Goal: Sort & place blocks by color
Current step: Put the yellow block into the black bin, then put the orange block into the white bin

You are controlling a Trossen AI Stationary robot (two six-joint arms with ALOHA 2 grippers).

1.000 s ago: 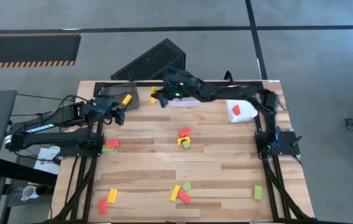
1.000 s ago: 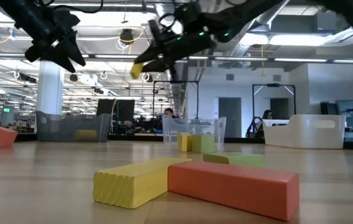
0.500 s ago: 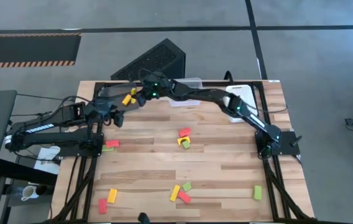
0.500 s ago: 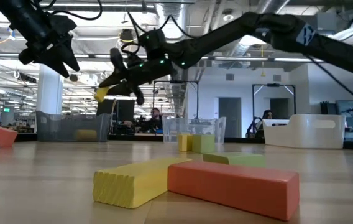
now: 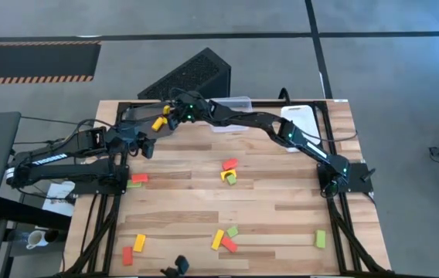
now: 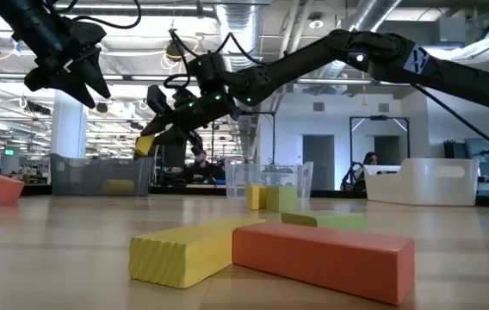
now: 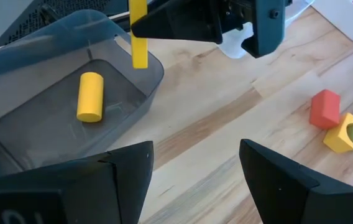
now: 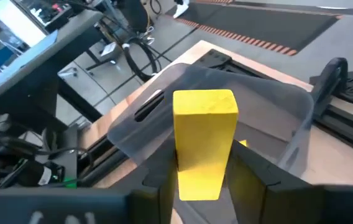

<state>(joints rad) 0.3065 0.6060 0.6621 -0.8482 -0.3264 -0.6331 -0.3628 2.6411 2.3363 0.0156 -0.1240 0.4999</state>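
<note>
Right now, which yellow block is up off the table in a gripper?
The yellow block between the right gripper fingers, hanging over the grey bin; the other yellow pieces lie in that bin or on the table.

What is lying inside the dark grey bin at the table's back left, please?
One yellow block lies on the bin's floor. The left gripper's fingers cover the bin's near part, so anything there stays unseen.

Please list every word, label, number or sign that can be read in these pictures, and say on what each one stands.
None can be read.
White lettering on the left arm: too small to read.
White mark on the right arm: blurred.
Yellow block in the right gripper: blank.
</note>
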